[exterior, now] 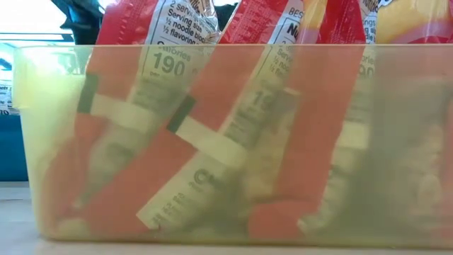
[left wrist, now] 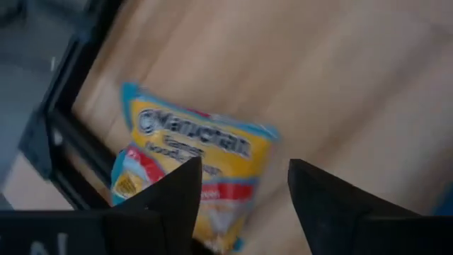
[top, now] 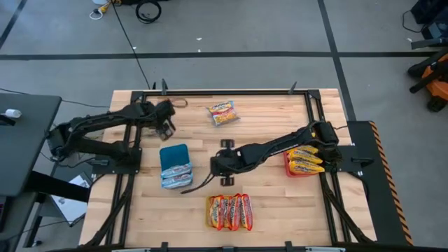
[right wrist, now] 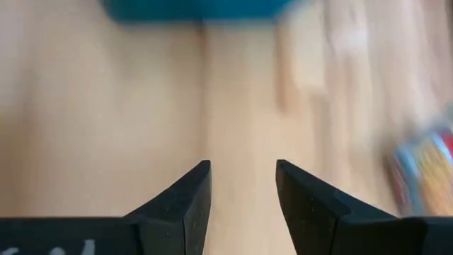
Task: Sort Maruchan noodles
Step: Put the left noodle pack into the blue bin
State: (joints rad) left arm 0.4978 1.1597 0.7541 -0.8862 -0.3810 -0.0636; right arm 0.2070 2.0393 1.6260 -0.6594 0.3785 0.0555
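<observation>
At the bottom centre of the high view, nearest the camera edge of the table, the yellow tray [top: 209, 212] holds a row of red-orange noodle packets [top: 229, 211] standing side by side; the low view looks straight through its wall at them. Above it, mid-frame, the right gripper [top: 225, 165] hovers over bare wood, its fingers apart with nothing between them, as the right wrist view shows. To the right of mid-frame the red tray [top: 287, 168] carries yellow-orange packets [top: 305, 161]. Left of centre sits the blue tray [top: 173, 152] with silvery-white packets [top: 175, 175] in it.

Farther up, in the upper left of the high view, the left gripper [top: 165, 119] hangs above the table with its fingers spread and empty. The one loose packet [top: 222, 113], yellow with a blue edge and red band, lies flat on the wood at upper centre, well apart from every tray; it shows beyond the left fingertips in the left wrist view.

The step in hand seems to be fetching that last packet. To do it well, the left gripper should centre over the packet's short width, come down until the fingers bracket both edges, and close gently so the crinkly wrapper does not slip or crush. Its colours suggest the red tray, but that is a judgement.
</observation>
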